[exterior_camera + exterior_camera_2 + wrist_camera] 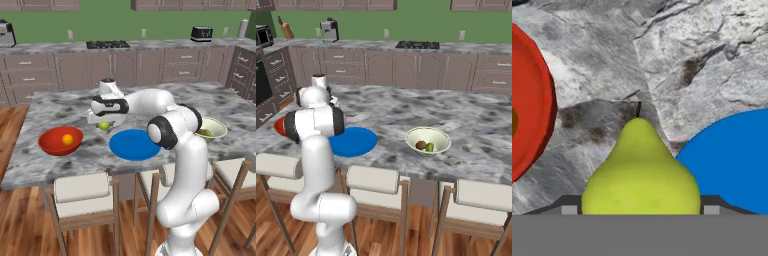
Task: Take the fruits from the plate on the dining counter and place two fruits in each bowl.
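A yellow-green pear-shaped fruit (104, 126) hangs just above the dining counter (210, 102), between the red bowl (47, 138) and the blue plate (132, 146). My gripper (103, 123) is shut on it from above. In the hand view the fruit (641, 170) fills the gap between the fingertips, with the red bowl (534, 100) to its left and the plate (732, 160) to its right. An orange ball (68, 139) lies in the red bowl. The cream bowl (428, 130) holds a brown-red ball (420, 145) and a green fruit (430, 147). The plate (353, 141) is bare.
Stools (82, 192) line the near edge of the counter. The arm's elbow (167, 131) hangs over the plate's right side and partly hides the cream bowl (216, 128). The wall counter with brown cabinets (125, 65) runs behind.
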Tool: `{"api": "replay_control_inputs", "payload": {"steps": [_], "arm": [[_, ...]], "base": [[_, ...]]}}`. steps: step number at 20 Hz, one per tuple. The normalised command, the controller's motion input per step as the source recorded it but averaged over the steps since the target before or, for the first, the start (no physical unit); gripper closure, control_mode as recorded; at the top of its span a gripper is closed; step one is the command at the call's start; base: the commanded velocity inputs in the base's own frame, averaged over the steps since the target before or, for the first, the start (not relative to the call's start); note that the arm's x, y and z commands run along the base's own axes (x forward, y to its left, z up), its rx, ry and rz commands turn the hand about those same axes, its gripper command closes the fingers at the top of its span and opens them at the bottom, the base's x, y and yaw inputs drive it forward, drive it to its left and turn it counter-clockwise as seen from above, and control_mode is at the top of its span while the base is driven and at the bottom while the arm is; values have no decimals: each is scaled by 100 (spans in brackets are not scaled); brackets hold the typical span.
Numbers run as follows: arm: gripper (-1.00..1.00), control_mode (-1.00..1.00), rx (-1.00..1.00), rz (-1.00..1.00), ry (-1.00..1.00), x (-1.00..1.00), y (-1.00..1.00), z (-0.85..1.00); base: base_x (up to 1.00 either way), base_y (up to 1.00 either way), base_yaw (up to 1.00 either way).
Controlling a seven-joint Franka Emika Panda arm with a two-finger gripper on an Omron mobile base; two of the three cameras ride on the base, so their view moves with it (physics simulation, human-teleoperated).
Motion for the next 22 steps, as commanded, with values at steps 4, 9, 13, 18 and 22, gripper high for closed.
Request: {"api": "replay_control_inputs", "payload": {"steps": [4,9,13,18,22], "arm": [[100,-100,0,7,0,-17,100,7],[100,-100,-3,5,1,-6,100,0],[100,-100,-2,5,0,-22,100,10],[100,-100,-3,0,0,-1,86,-28],[100,-100,-4,-1,0,0,55,-35]], "base": [[0,0,0],[0,0,0],[0,0,0],[0,0,0],[0,0,0]]}}
